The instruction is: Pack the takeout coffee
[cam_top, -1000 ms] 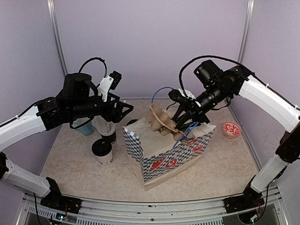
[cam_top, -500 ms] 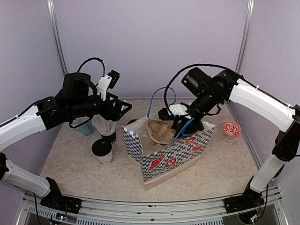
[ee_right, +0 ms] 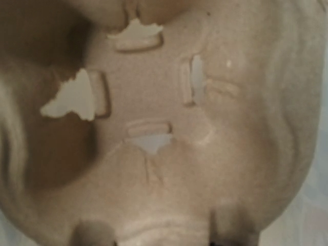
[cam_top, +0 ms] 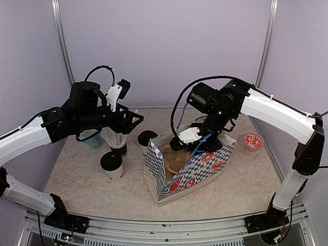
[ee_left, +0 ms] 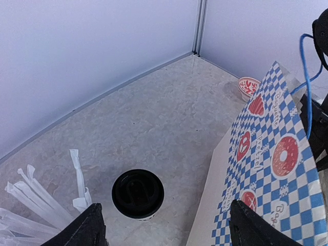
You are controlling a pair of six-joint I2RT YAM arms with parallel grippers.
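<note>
- My left jaws stand open; my right jaws grip a brown pulp carrier (cam_top: 177, 160) inside the blue-checked paper bag (cam_top: 205, 166).
- One white paper cup with black lid (cam_top: 111, 165) and its twin (cam_top: 147, 138) stand on the worktop (cam_top: 82, 179) beside it.
- Thin-walled, crushable: I'd clasp mid-body, gently.

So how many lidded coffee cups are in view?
2. The near cup stands in front of the straw cup; the far cup stands left of the checkered bag. Bag's inside partly hidden.

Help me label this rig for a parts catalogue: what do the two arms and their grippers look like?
The left arm and right arm have smooth white links between bulky black joint housings, each with a looping black cable. The left gripper and right gripper are black, two-fingered, with a white piece at the wrist. No markings show.
</note>
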